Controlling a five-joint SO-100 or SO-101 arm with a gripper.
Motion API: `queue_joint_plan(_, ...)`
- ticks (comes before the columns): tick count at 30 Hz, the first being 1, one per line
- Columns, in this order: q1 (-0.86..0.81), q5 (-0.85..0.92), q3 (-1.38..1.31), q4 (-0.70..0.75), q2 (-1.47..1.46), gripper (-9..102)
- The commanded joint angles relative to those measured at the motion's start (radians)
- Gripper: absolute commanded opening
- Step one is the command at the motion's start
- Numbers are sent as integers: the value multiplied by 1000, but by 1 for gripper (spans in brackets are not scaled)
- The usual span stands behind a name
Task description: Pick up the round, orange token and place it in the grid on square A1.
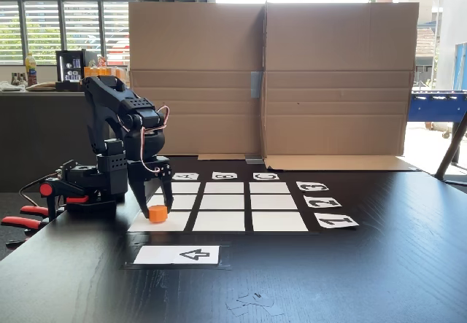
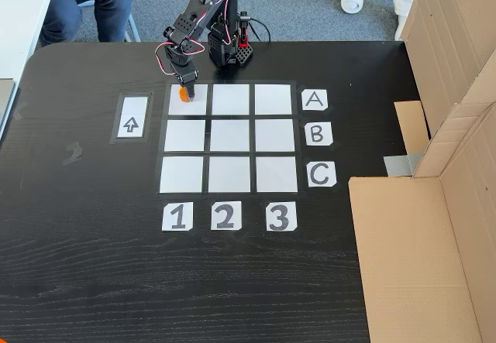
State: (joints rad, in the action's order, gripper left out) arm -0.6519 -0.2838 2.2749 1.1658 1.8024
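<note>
The orange token sits on square A1, the corner cell of the grid that lines up with labels "A" and "1". In a fixed view this cell is the near-left one. My black gripper points straight down over it, one finger on each side of the token and close against it. From above, the gripper hides most of the token, leaving an orange sliver. The token's base touches the paper.
A white card with a black arrow lies beside the grid. Number labels and letter labels edge the cells. Cardboard walls stand behind the table. A person's legs are near the table's far corner.
</note>
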Motion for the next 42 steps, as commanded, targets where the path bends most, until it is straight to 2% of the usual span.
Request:
queue_joint_plan(1, -3, -5, -21, -11, -5, 6)
queue_joint_plan(14, 0, -5, -5, -31, -28, 7)
queue_joint_plan(22, 2, -2, 6, -35, -28, 18)
queue_joint_plan(28, 2, 0, 15, -41, -23, 31)
queue_joint_plan(42, 5, -5, 14, -34, -6, 34)
